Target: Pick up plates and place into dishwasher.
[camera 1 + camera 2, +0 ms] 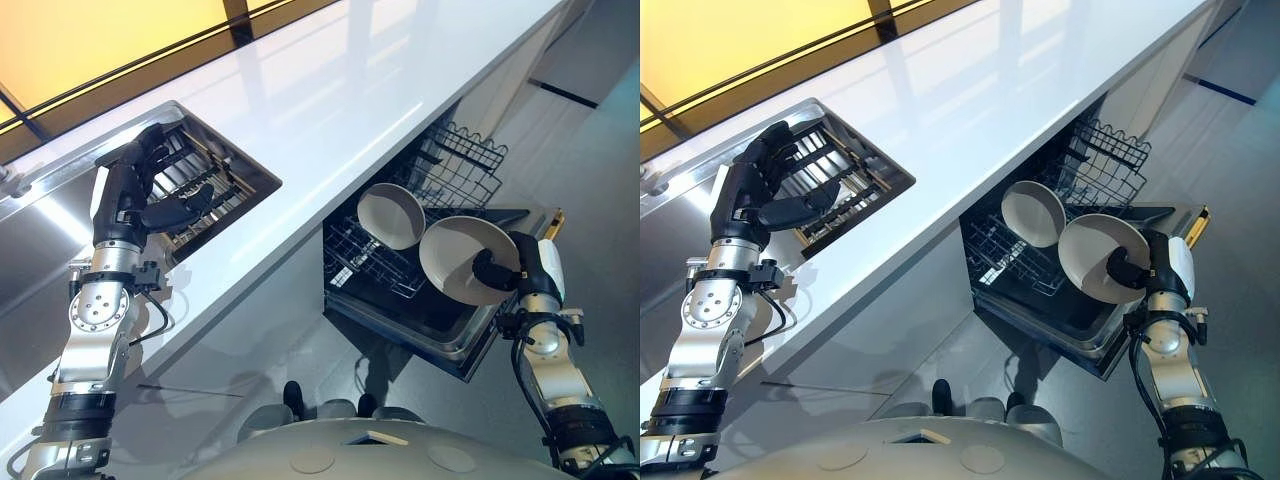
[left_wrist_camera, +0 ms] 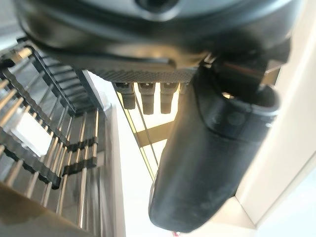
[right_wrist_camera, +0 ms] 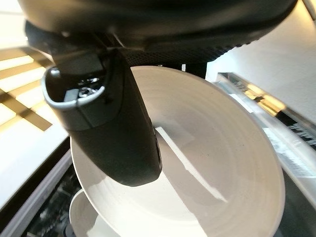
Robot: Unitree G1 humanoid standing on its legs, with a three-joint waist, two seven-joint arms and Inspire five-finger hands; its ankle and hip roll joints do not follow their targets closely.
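— What does the right hand (image 1: 497, 270) hold?
— It pinches a white plate (image 1: 458, 260) above the open dishwasher (image 1: 420, 300); a second plate (image 1: 391, 215) stands in its rack.
— The left hand (image 1: 150, 205)?
— Relaxed, fingers apart, empty, over the sink (image 1: 245, 180) in the counter (image 1: 350, 90).

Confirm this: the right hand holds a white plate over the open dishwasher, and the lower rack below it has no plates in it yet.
Not quite. The right hand does hold a white plate over the open dishwasher, but the lower rack is not without plates: another white plate already stands in it, as the left eye view shows.
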